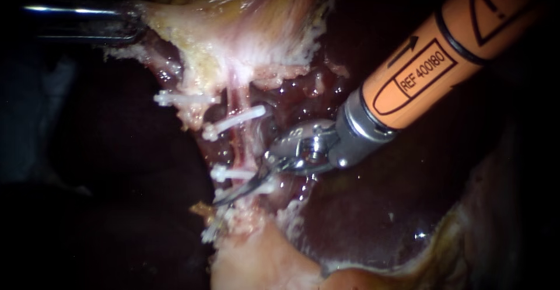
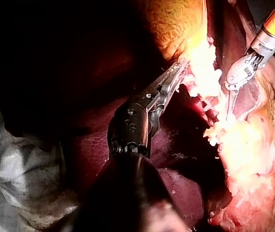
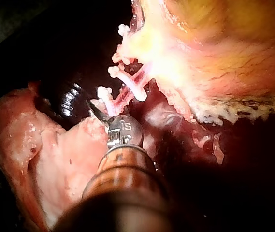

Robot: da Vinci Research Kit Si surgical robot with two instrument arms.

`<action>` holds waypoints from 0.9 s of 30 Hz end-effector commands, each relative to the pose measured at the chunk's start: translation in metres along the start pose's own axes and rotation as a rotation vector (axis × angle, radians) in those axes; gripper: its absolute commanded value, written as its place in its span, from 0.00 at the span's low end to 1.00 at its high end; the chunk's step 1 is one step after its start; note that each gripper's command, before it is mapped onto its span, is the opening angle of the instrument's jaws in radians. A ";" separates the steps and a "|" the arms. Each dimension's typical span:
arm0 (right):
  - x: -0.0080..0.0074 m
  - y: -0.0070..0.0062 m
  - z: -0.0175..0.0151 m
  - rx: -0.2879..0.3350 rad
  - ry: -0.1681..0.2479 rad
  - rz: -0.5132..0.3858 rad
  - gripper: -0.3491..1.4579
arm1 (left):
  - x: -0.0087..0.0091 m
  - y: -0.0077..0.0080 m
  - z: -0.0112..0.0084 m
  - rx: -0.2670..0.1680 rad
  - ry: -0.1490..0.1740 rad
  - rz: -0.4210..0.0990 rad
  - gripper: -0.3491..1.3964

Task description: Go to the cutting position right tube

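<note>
Reaching in from the upper right, the right instrument (image 1: 233,195) rests its thin curved pincer across the stalk of tissue between the gallbladder (image 1: 251,27) and the liver (image 1: 379,208). The two blades lie together as one sliver and hold nothing; the left wrist view also shows a single strip. Their tip points toward the endoscope view's lower left.

The right tube (image 1: 252,144) is the pale pink strand running down from the gallbladder, just beside a redder strand on its left. White clips (image 1: 236,121) cross the strands. One slants above the blades, and a lower clip (image 1: 230,173) sits just above the blade tip. The blades cross the right tube's line just beside that lower clip, but whether they touch the tube cannot be told.

The left instrument (image 1: 137,21) comes in from the left at the top. Its pincer is clamped on the gallbladder's pale edge, well apart from the blades. Dark liver lies around the stalk.
</note>
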 end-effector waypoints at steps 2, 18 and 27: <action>-0.0001 -0.0001 -0.0003 0.003 0.003 -0.002 0.98 | 0.0000 0.0000 -0.0001 0.000 0.000 0.000 0.00; 0.0002 0.0006 -0.0041 0.019 0.098 0.005 0.98 | 0.0000 0.0000 -0.0002 -0.002 -0.001 0.000 0.00; 0.0000 0.0008 -0.0047 0.037 0.143 0.022 0.98 | 0.0000 0.0000 -0.0003 -0.001 -0.001 0.000 0.00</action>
